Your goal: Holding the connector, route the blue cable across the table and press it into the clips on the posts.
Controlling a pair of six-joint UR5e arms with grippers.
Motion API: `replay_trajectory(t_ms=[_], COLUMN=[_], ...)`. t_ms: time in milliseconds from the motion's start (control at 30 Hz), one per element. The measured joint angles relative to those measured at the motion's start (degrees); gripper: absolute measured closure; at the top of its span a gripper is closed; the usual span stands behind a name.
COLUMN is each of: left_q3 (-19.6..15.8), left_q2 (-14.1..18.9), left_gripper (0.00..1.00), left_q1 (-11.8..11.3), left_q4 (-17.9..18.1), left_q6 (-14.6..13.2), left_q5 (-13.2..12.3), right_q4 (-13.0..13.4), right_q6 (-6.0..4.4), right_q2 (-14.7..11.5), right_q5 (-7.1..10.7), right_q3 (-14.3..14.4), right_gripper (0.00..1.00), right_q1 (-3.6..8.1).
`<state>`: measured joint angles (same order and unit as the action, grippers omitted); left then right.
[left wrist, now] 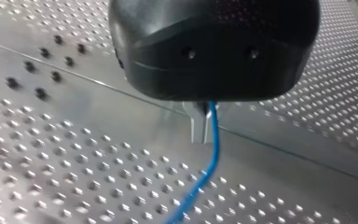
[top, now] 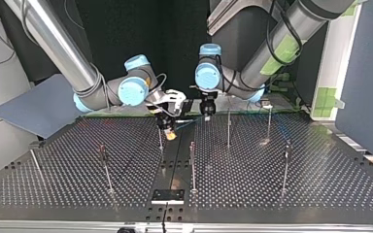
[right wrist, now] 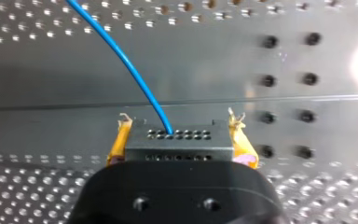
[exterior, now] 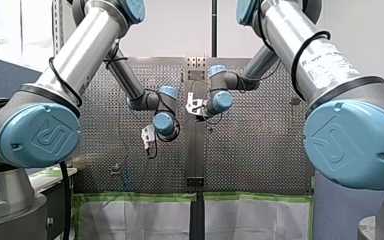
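Right wrist view has my right gripper with its yellow pads clamped on the grey connector, from which the blue cable runs over the perforated table to my left gripper, whose metal fingers pinch it narrowly, thin posts standing nearby.

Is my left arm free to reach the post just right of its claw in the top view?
Likely yes. The post stands close beside my left claw with nothing between them. The blue cable it grips runs the other way, towards the connector in my right claw.
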<state>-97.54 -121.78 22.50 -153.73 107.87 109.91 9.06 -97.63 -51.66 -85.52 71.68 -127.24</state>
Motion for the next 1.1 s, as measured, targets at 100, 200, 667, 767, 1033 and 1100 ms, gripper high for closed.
replay_trajectory(t_ms=[100, 200, 667, 767, 1033, 1100], left_q3=[0.00, 0.00, -0.03, -0.02, 0.00, 0.00], left_q2=[1.55, 3.11, 9.49, 10.88, 14.71, 15.64], left_gripper=[0.99, 0.99, 0.99, 0.99, 0.99, 0.99], left_q1=[0.12, 0.28, 1.09, 1.21, 1.34, 1.42], left_q4=[-1.11, -2.46, -6.55, -6.68, -6.80, -6.80], left_q6=[-0.02, -0.19, -0.56, -0.57, -0.62, -0.74], left_q5=[0.02, 0.21, 2.49, 2.51, 2.49, 2.50], right_q4=[-1.08, -2.36, -5.24, -5.54, -6.74, -7.22], right_q6=[-0.01, -0.03, -2.09, -2.57, -3.09, -3.10], right_q2=[-1.38, -2.86, -9.35, -10.56, -14.20, -15.07], right_q5=[0.00, 0.00, 0.07, 0.09, 0.44, 0.78], right_q3=[0.00, 0.03, 2.29, 2.49, 2.55, 2.56], right_gripper=[1.00, 1.00, 1.00, 1.00, 1.00, 1.00], right_q1=[0.03, 0.06, 0.28, 0.38, 0.91, 1.02])
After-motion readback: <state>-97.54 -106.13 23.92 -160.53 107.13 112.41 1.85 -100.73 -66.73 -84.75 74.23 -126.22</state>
